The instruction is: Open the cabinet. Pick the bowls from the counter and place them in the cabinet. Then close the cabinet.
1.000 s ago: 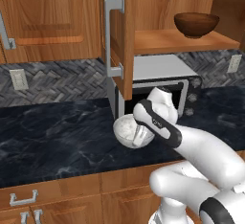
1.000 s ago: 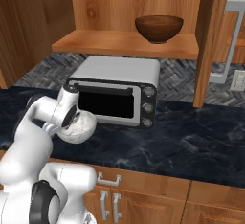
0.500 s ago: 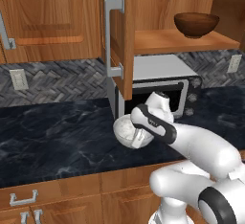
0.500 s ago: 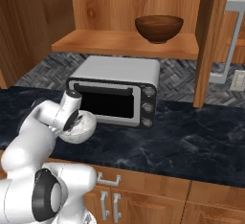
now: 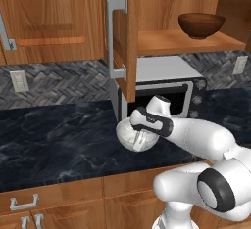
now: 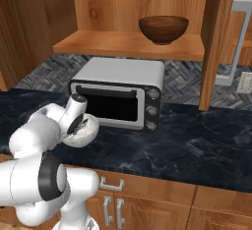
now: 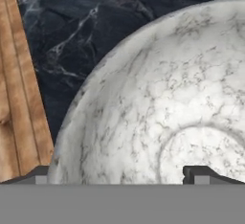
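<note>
The cabinet [image 5: 125,37] stands open, its doors swung wide and the wooden shelf [image 6: 128,45] exposed. The dark wood bowl [image 6: 163,29] sits on that shelf, toward its right end in the left base view; that half of the placing is judged done. The whitish-grey speckled bowl [image 5: 135,135] is not yet stowed: it lies at the front of the bench [image 5: 54,135], just before the toaster oven [image 6: 123,91] and below the open left door. Remaining, by judgement: grasp this bowl, lift it to the shelf, release it, and shut both doors. The fingers [image 7: 119,173] are spread as wide as they go and have hold of nothing. In the hand view they point straight down into the bowl: one finger tip rises over the flat inner floor of the bowl, the other over its outer edge near the rim, so the rim wall appears to lie between them. Whether either tip touches the bowl cannot be told. In the right base view the hand [image 6: 78,121] sits directly over the bowl's near rim, close upon it. The step in hand is judged to be the approach to a rim grasp, with closure still to come.
</note>
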Tool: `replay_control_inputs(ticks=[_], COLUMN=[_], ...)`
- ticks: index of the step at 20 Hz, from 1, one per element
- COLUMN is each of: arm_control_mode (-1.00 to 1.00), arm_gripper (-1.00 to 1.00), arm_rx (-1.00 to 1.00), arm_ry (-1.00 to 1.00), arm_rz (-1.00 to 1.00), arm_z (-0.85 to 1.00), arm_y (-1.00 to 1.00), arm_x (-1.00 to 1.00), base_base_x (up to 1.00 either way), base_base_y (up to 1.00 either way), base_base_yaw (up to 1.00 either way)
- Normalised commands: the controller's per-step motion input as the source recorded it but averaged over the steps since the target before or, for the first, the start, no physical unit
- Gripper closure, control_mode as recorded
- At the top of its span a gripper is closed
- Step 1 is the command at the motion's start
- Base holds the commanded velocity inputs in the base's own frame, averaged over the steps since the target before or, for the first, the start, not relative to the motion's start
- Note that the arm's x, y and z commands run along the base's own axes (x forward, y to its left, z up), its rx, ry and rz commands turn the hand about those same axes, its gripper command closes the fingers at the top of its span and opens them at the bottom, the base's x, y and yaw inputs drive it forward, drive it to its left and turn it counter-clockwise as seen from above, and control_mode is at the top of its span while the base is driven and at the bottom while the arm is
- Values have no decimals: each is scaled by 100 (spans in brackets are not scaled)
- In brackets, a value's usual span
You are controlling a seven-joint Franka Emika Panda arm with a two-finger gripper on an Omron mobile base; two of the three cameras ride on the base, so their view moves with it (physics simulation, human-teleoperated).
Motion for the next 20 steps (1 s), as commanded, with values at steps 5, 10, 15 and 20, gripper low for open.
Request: replay_control_inputs(ticks=[5, 10, 15, 20], arm_control_mode=[-100, -100, -100, -100], arm_gripper=[-100, 100, 100, 100], arm_rx=[0, 0, 0, 0], arm_ry=[0, 0, 0, -8], arm_rz=[0, 0, 0, 0], arm_z=[-29, -35, -7, -1], arm_y=[4, 15, 5, -11], arm_x=[19, 16, 1, -12], base_base_x=[0, 0, 0, 0], base_base_y=[0, 0, 0, 0], base_base_yaw=[0, 0, 0, 0])
